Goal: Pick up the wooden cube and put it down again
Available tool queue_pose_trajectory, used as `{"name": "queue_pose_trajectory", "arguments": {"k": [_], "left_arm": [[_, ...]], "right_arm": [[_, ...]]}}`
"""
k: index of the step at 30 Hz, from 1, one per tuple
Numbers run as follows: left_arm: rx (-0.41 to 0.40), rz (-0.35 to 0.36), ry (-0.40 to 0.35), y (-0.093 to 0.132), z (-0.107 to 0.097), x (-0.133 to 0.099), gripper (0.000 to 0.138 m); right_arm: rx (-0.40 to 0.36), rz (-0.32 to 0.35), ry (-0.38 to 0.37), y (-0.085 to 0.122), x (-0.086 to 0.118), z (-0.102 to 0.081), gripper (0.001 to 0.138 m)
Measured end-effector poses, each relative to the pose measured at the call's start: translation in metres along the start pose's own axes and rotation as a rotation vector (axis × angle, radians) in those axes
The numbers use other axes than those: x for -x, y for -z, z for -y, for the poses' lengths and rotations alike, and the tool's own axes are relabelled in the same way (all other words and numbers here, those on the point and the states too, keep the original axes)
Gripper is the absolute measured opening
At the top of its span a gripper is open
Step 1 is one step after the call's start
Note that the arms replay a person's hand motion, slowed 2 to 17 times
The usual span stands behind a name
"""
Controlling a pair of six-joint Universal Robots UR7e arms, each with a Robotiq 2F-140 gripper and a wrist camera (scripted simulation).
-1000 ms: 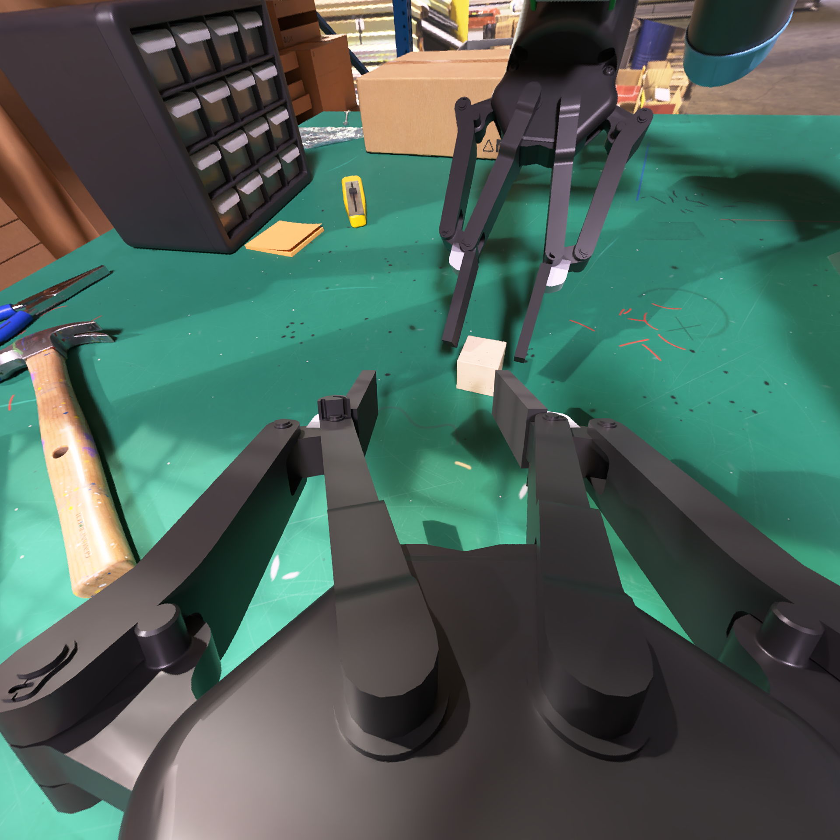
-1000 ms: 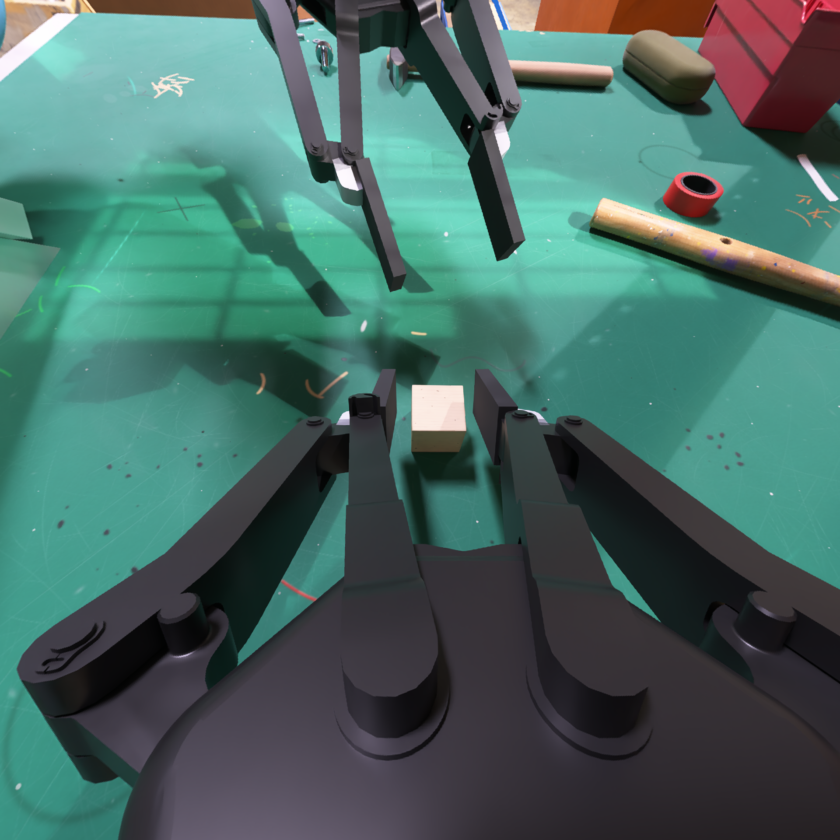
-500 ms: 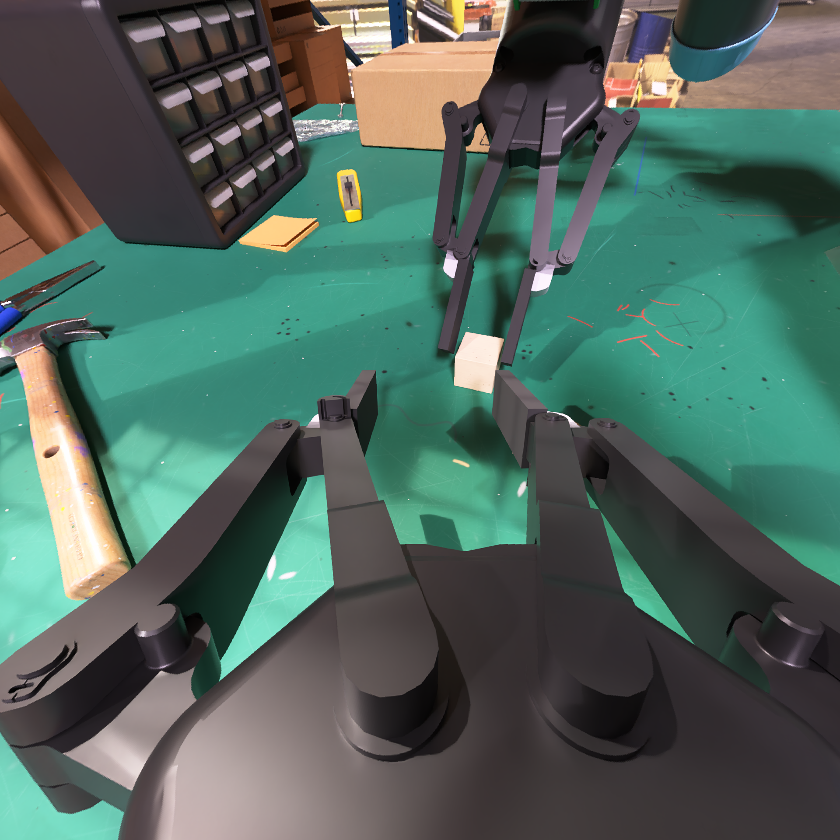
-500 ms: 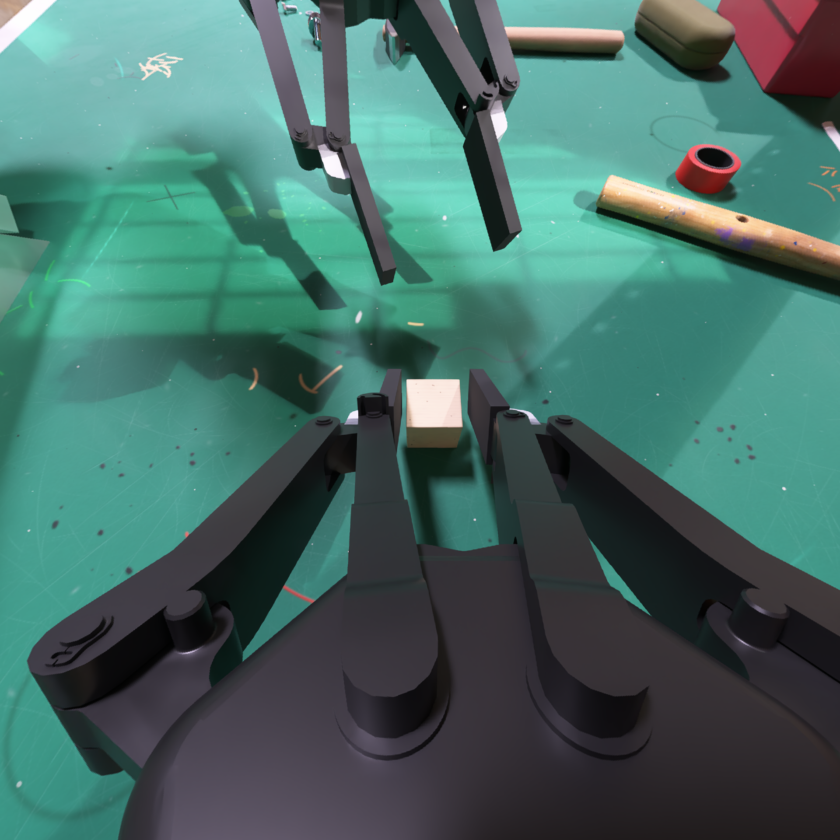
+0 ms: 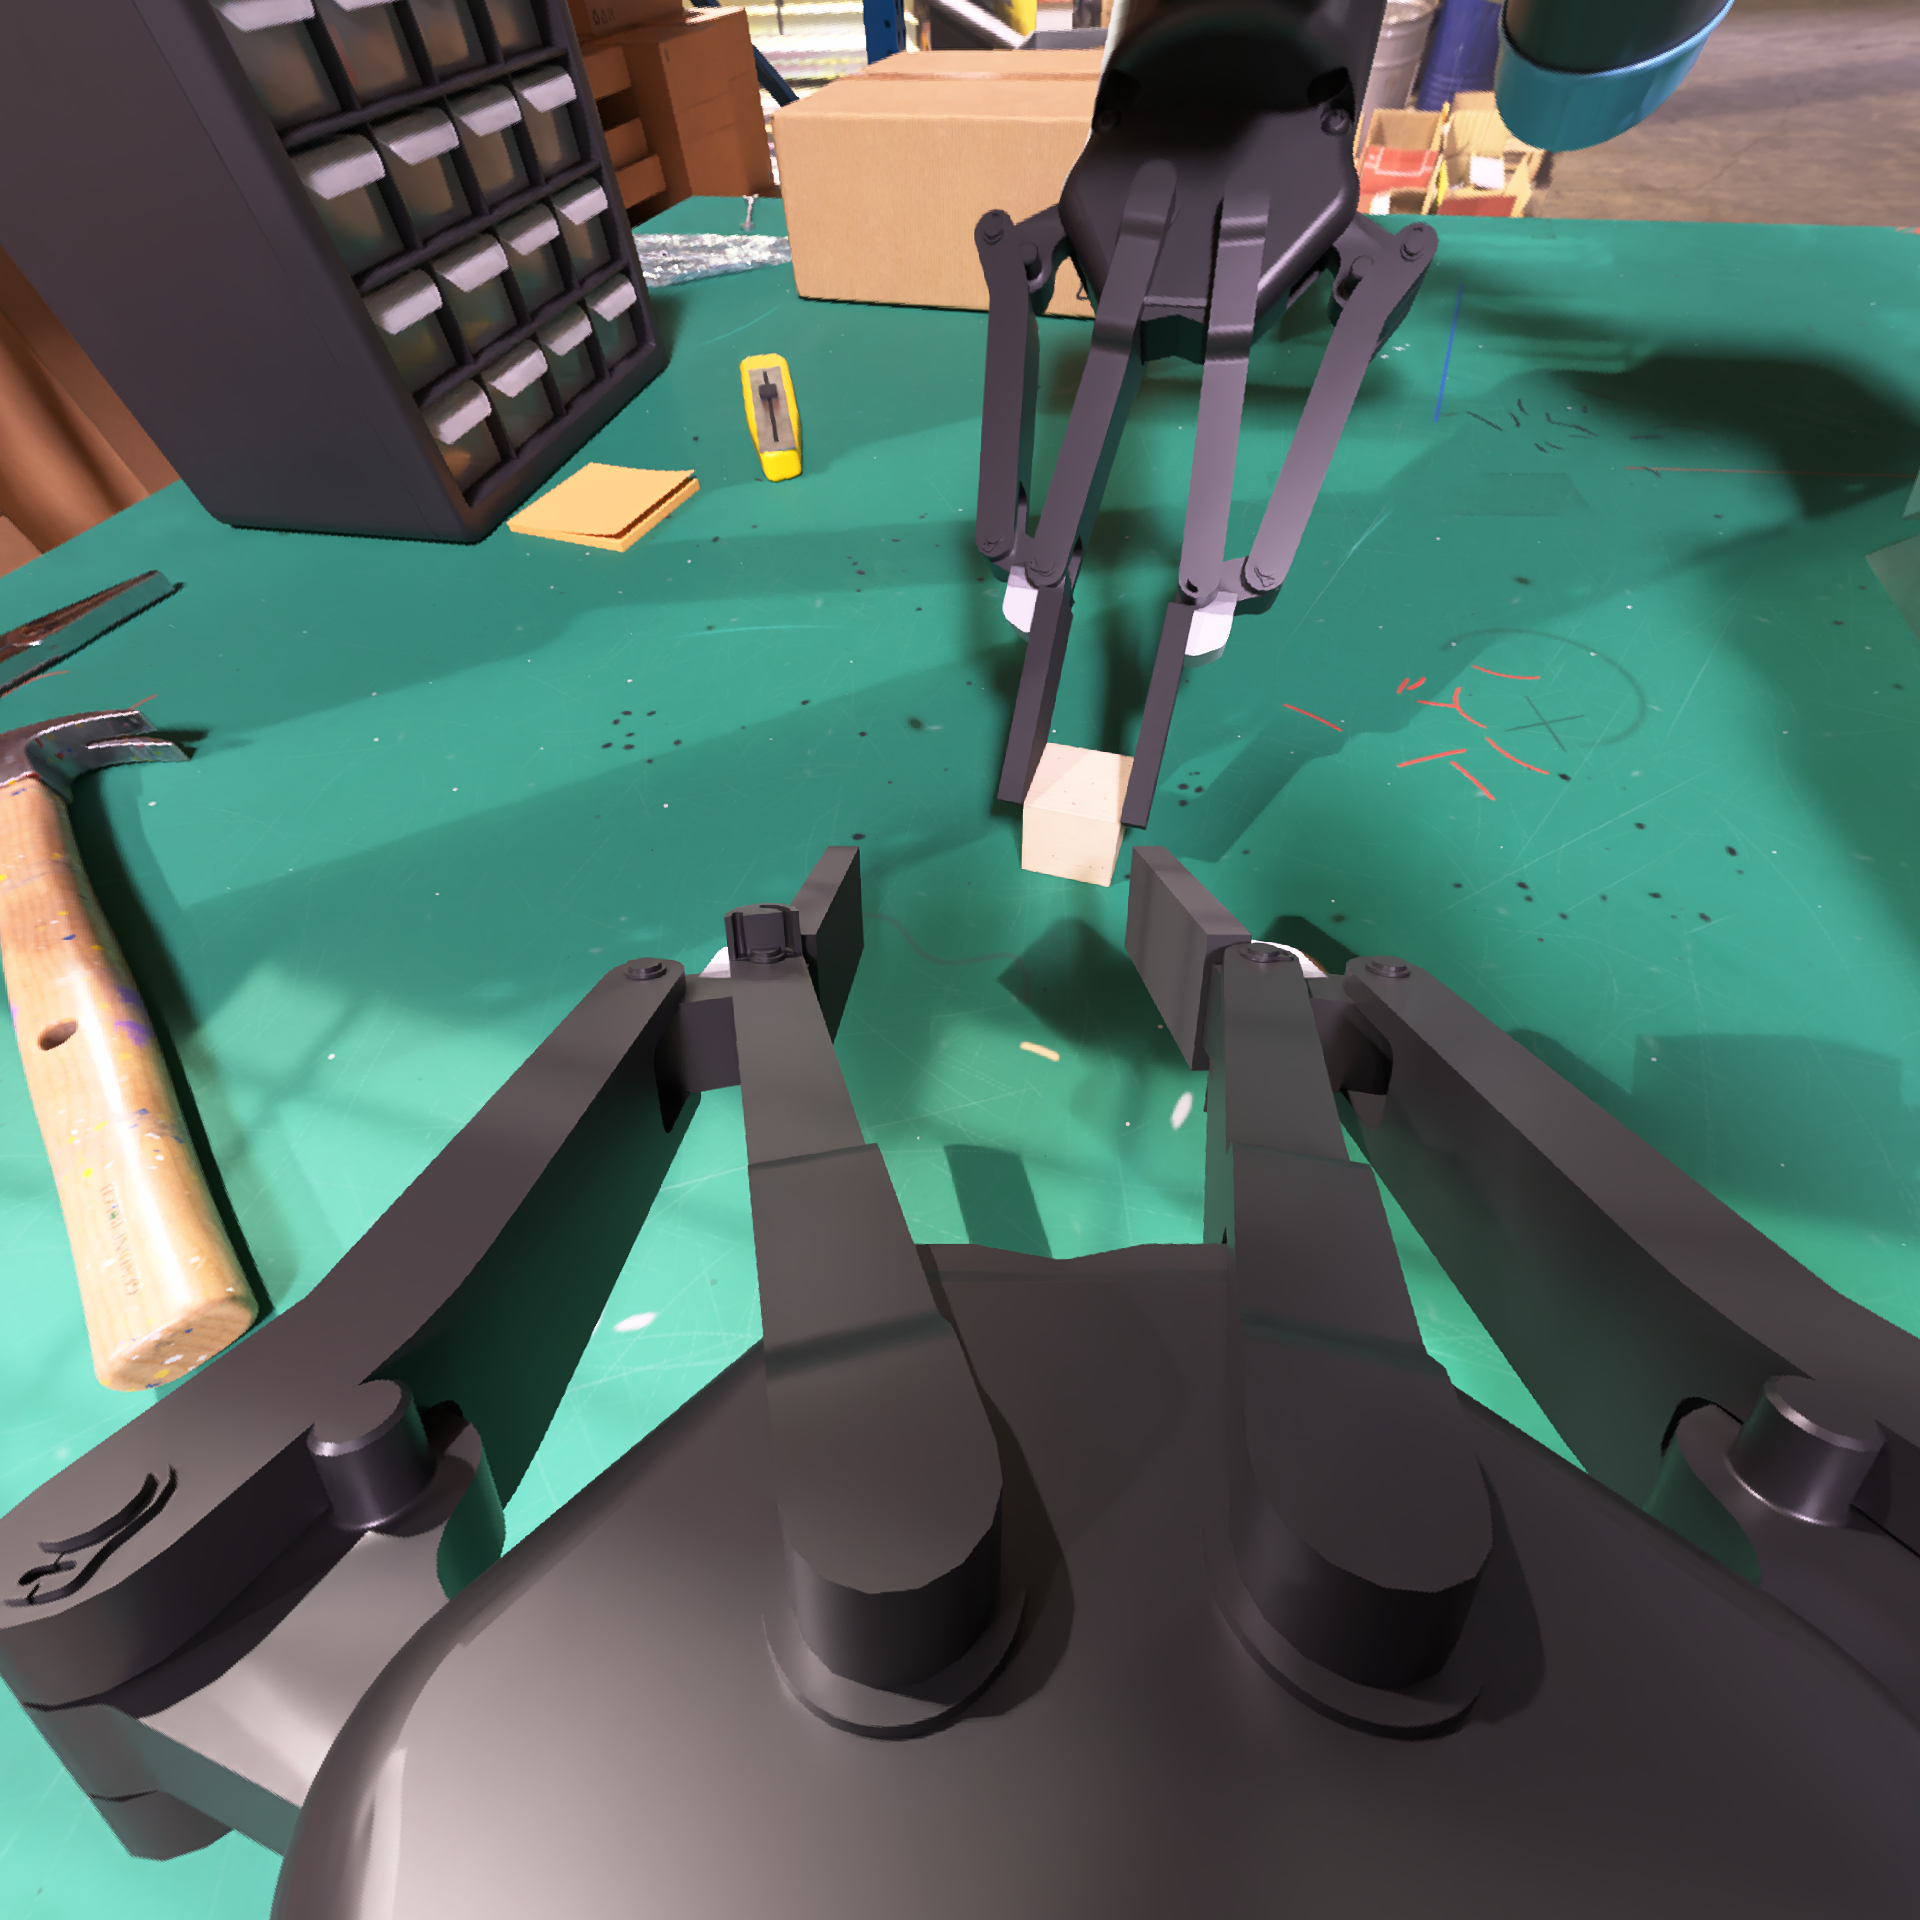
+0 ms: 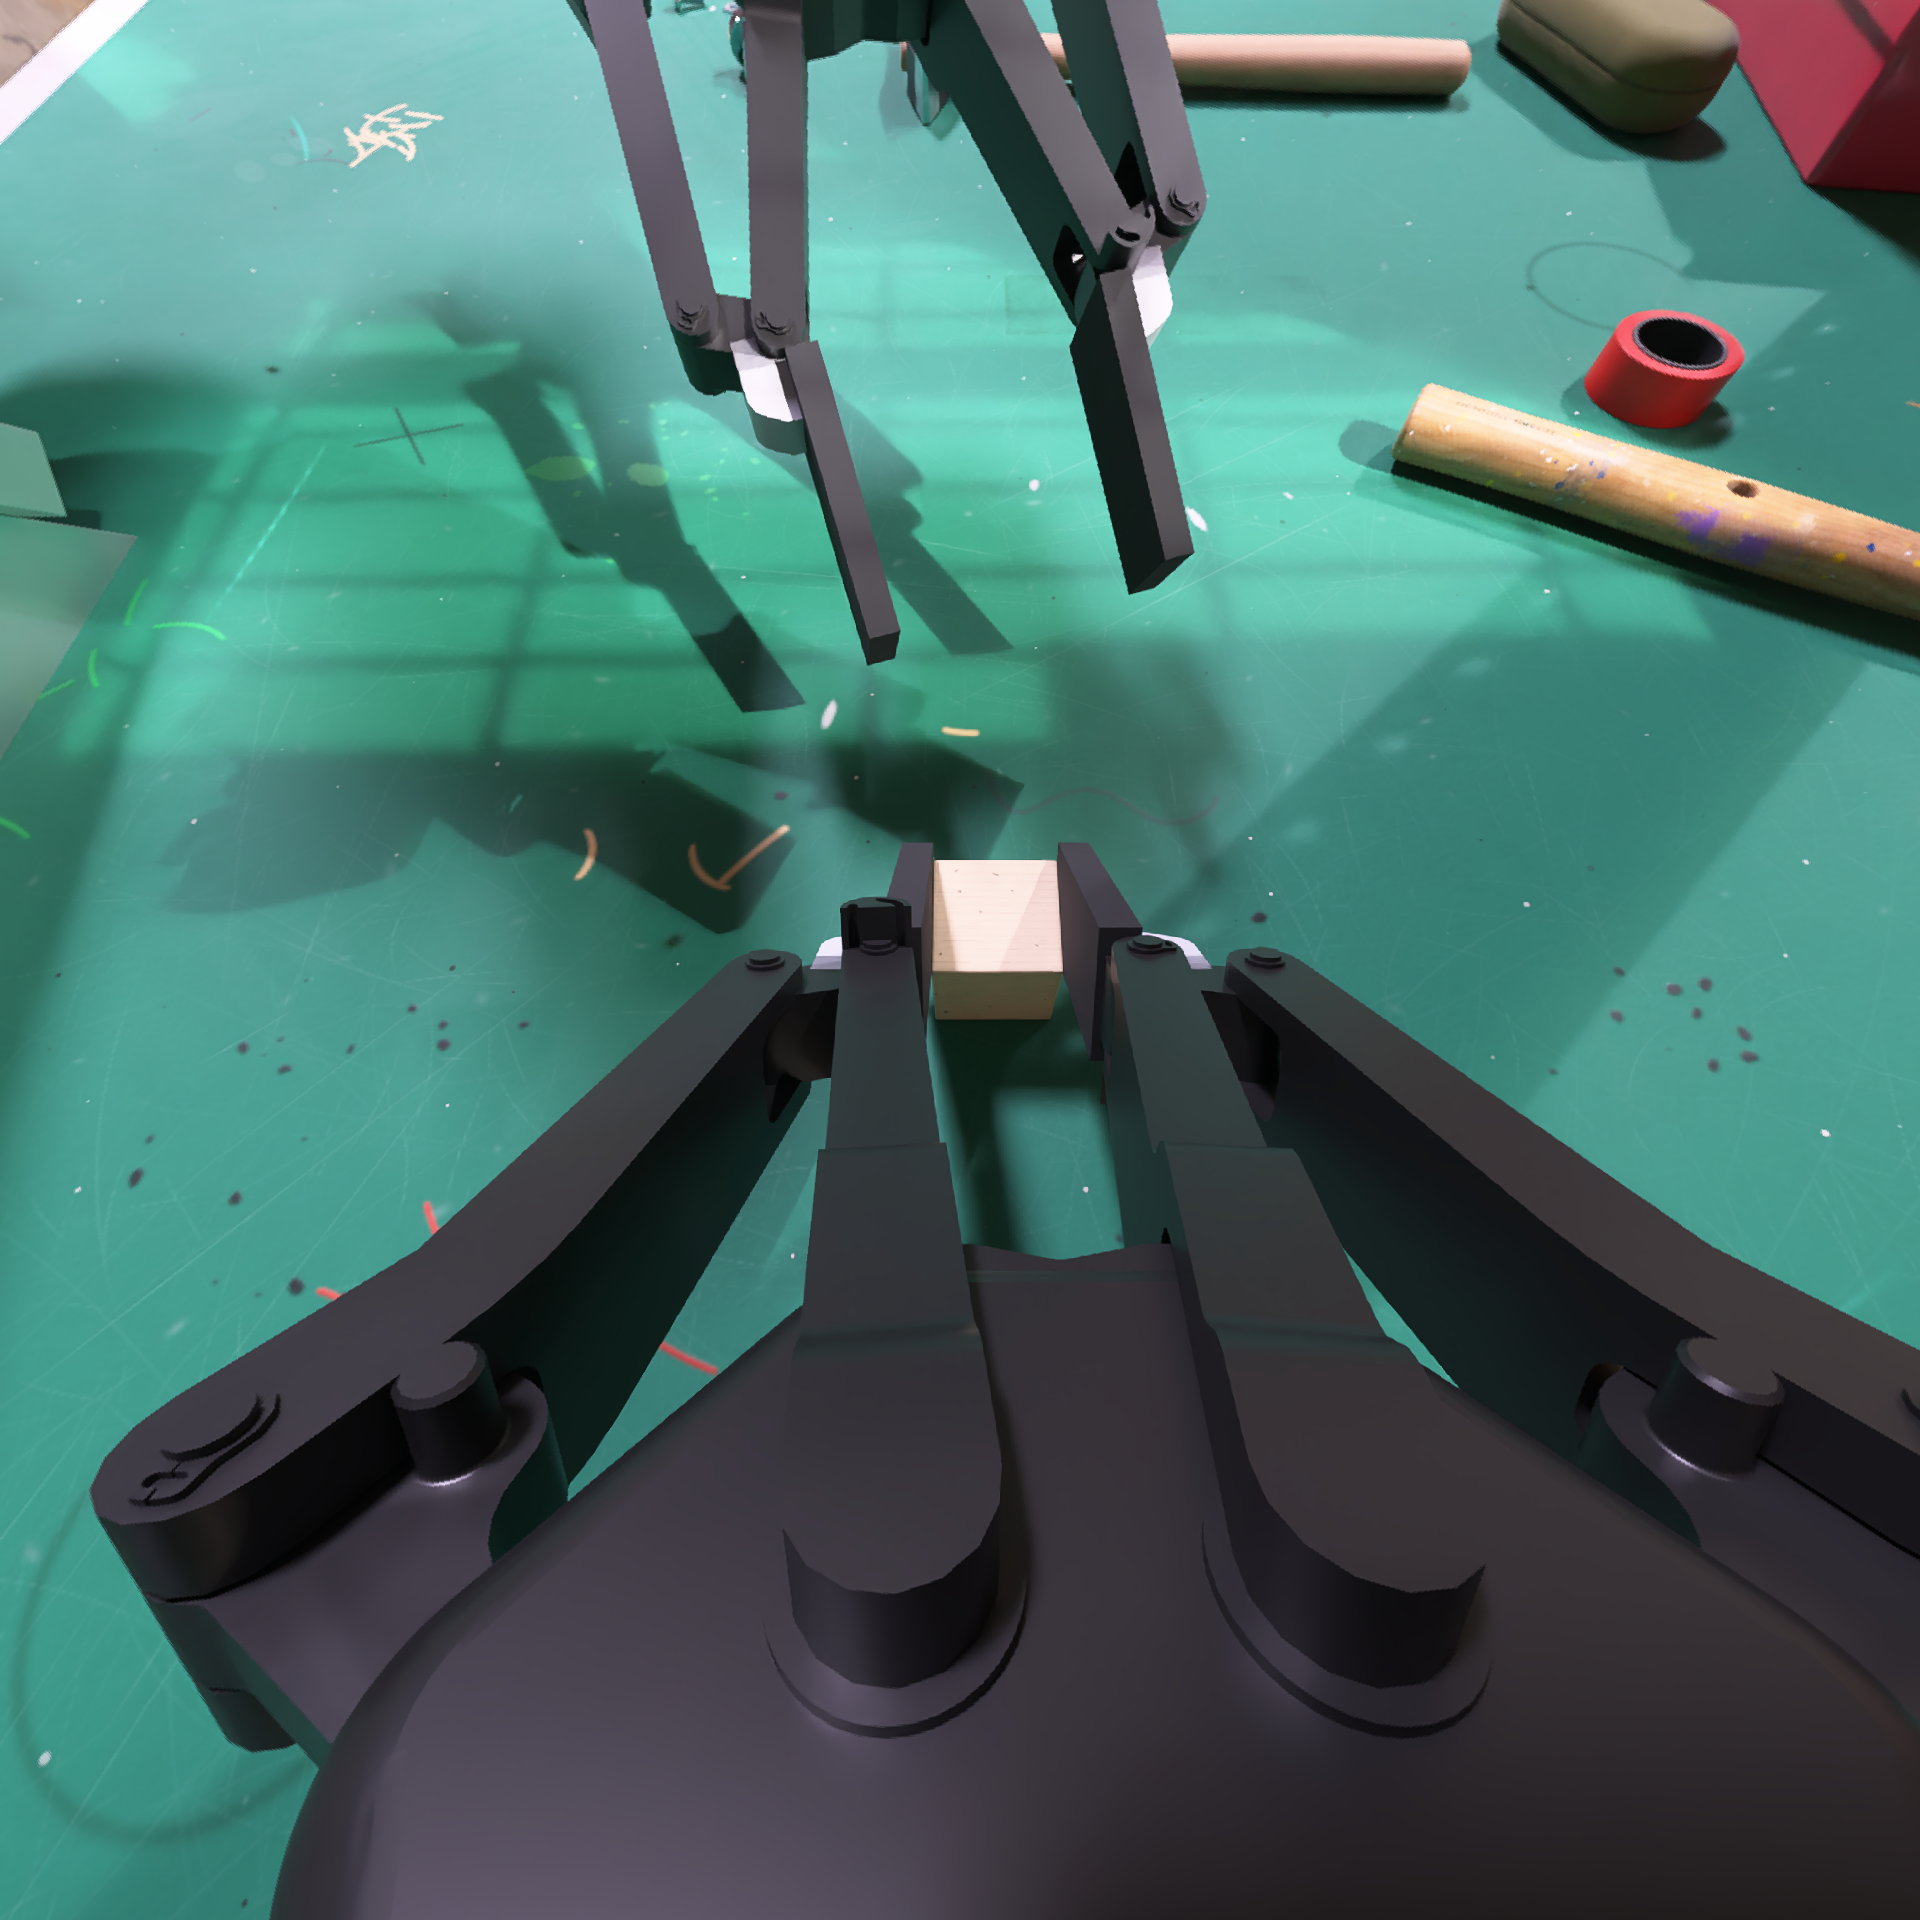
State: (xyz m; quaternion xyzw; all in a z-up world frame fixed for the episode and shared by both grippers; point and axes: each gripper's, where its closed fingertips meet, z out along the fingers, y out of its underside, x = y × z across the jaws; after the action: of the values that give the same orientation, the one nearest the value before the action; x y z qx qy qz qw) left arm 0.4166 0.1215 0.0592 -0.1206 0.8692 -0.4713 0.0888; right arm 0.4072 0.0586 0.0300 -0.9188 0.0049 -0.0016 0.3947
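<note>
The wooden cube [image 6: 995,935] is a small pale block on the green mat [image 6: 1351,935]. My right gripper [image 6: 995,883] is shut on it, with one finger pressed on each side. In the left wrist view the cube [image 5: 1075,816] sits between the right gripper's [image 5: 1075,802] thin fingers, at or just above the mat; I cannot tell which. My left gripper [image 5: 994,883] is open and empty, hovering a little short of the cube. In the right wrist view the left gripper [image 6: 1018,613] hangs open above the mat beyond the cube.
A dark drawer cabinet [image 5: 312,239], cardboard box [image 5: 925,177], yellow utility knife [image 5: 771,416] and orange pad [image 5: 608,504] lie at the back left. A hammer [image 5: 104,1091] lies left. A red tape roll [image 6: 1662,364], olive case [image 6: 1621,52] and wooden dowel [image 6: 1247,62] lie nearby.
My right gripper's fingers have closed from a gap on each side of the cube to touching it. The left gripper has stayed open in about the same place.
</note>
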Motion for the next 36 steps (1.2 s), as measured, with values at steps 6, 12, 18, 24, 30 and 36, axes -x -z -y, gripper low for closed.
{"name": "queue_pose_trajectory", "arguments": {"k": [6, 12, 18, 24, 30, 36], "left_arm": [[0.012, -0.023, 0.004, -0.005, -0.002, -0.004, 0.069], [0.002, -0.045, 0.022, -0.010, 0.001, -0.009, 0.069], [-0.058, -0.084, 0.080, -0.014, 0.012, -0.015, 0.071], [-0.071, -0.107, 0.110, -0.018, 0.017, -0.019, 0.072], [-0.050, -0.075, 0.092, -0.015, 0.014, -0.015, 0.074], [-0.078, -0.069, 0.107, -0.008, 0.016, -0.010, 0.073]], "right_arm": [[0.005, 0.026, -0.001, 0.003, 0.000, 0.001, 0.032], [-0.035, 0.046, -0.030, 0.014, -0.004, 0.014, 0.032], [-0.069, 0.083, -0.050, 0.030, -0.004, 0.032, 0.032], [-0.039, 0.089, -0.032, 0.035, -0.007, 0.039, 0.032], [-0.013, 0.093, -0.037, 0.030, -0.008, 0.033, 0.032], [-0.021, 0.092, -0.032, 0.028, -0.006, 0.027, 0.032]]}}
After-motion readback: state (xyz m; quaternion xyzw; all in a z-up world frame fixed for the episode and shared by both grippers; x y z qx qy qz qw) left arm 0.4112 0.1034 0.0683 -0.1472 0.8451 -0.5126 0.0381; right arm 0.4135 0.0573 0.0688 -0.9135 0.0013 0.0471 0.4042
